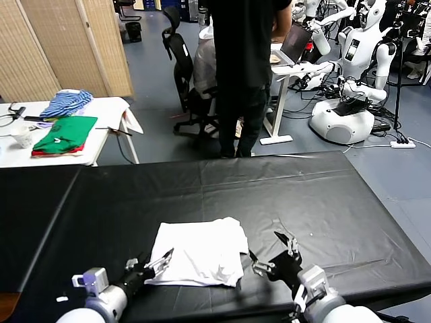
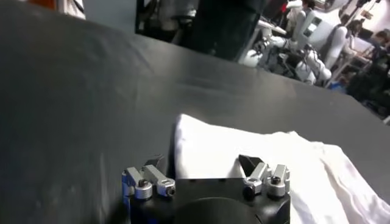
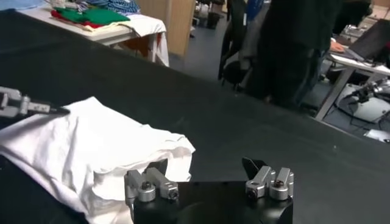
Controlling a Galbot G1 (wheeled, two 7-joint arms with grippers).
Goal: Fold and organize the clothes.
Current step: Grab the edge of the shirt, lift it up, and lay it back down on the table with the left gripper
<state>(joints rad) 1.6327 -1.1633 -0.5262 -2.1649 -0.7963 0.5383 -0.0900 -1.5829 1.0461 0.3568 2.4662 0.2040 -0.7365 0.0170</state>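
The clothes are one white T-shirt (image 1: 199,252), folded into a rough rectangle with its plain side up, on the black-covered table (image 1: 283,188) near the front edge. My left gripper (image 1: 151,259) is open at the shirt's left edge. In the left wrist view (image 2: 204,163) one finger hangs over the shirt (image 2: 292,152) and the other over the black cover. My right gripper (image 1: 266,247) is open just off the shirt's right edge. The right wrist view (image 3: 206,165) shows the rumpled shirt (image 3: 91,140) beside one finger, and nothing between the jaws.
A white side table (image 1: 111,108) at the back left holds green and red folded garments (image 1: 65,133) and a blue striped garment (image 1: 66,102). A person in black (image 1: 246,67) stands behind the table beside an office chair (image 1: 182,60). Another white robot (image 1: 350,87) stands at the back right.
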